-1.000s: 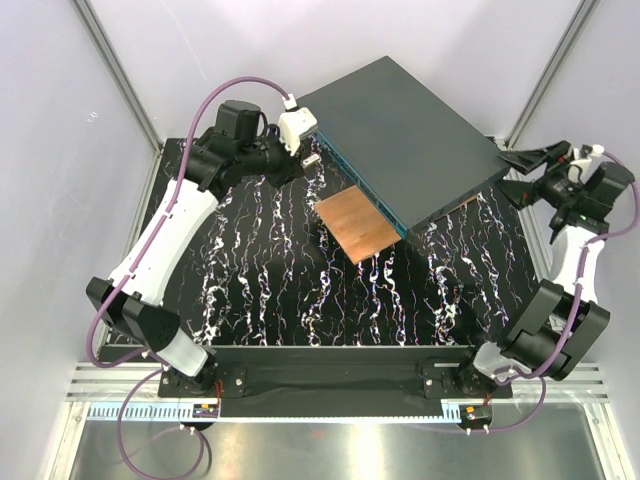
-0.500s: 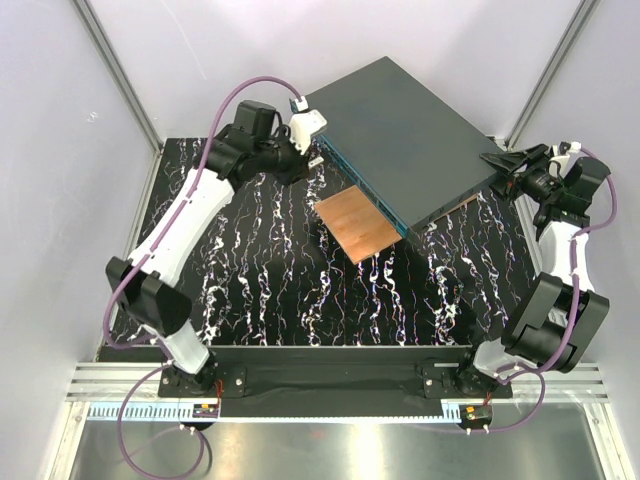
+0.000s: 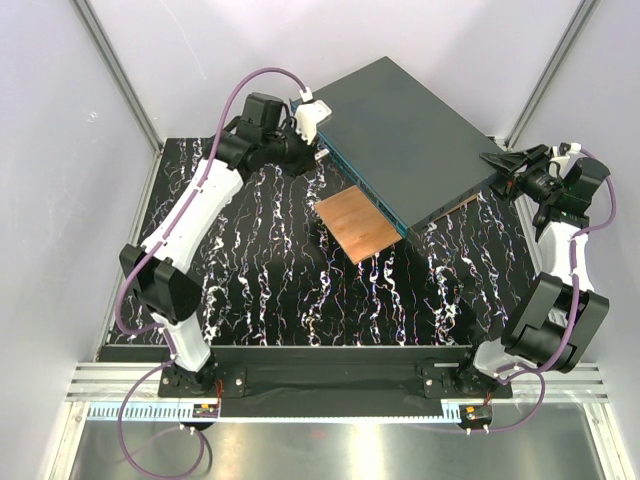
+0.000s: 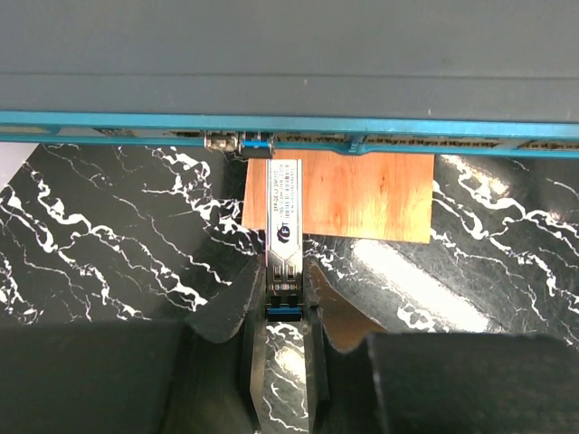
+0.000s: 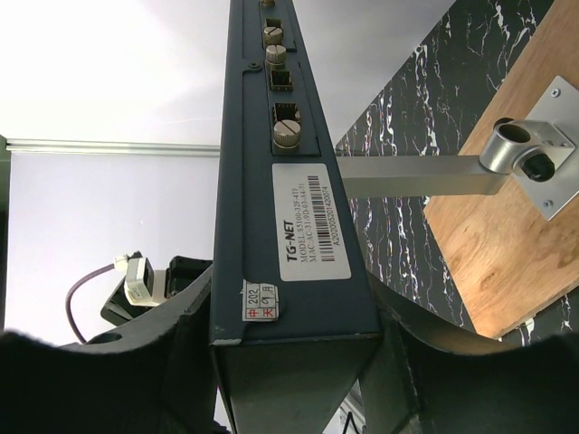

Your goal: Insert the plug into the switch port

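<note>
Left gripper (image 4: 282,303): pinching the plug (image 4: 284,212) by its rear end, at 6 o'clock in the wrist view. The plug appears to be a light, rigid, smooth metal bar. Grip its flat sides and leave the front free.

Its tip lies just short of the switch port (image 4: 271,143) at 12 o'clock, in the teal face of the box (image 3: 400,120).

Right gripper (image 5: 294,357): clamped on the box corner at 2 o'clock overhead.

Black marbled table (image 3: 260,270) bears a copper-brown plate (image 3: 358,225).
</note>
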Motion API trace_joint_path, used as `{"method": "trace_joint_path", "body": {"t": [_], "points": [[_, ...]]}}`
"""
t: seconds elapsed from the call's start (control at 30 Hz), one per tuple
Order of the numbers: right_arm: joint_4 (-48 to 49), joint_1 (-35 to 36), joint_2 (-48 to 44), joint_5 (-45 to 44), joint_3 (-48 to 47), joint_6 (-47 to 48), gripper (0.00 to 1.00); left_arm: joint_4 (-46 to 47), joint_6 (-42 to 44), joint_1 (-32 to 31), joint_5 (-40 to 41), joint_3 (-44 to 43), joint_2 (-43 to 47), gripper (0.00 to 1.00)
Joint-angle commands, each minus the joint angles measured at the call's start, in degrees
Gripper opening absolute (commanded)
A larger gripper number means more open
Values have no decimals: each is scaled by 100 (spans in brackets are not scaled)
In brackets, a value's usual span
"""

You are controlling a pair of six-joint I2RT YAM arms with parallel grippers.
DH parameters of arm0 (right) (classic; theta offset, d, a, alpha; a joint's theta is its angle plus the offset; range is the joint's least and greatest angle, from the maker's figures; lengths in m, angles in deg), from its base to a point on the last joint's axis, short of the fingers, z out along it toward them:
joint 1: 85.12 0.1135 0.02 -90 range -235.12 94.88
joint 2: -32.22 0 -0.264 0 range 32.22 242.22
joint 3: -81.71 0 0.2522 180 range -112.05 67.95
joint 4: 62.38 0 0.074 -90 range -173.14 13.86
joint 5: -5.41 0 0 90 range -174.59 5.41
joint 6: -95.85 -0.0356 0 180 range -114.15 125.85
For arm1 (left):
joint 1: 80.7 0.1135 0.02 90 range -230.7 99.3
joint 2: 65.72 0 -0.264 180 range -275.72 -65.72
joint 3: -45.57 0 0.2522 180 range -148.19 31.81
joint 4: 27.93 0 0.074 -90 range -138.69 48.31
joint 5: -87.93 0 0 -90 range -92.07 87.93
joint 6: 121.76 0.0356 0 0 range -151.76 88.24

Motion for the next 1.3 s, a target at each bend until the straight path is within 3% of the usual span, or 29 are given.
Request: {"method": "trace_joint_path", "body": {"t": [0.0, 1.27], "points": [[460, 202, -91, -95, -119, -74, 0, 283, -150, -63, -146, -252, -35, 0], [460, 202, -29, -42, -155, -65, 0, 309, -211, -90, 64, -392, -149, 0]]}}
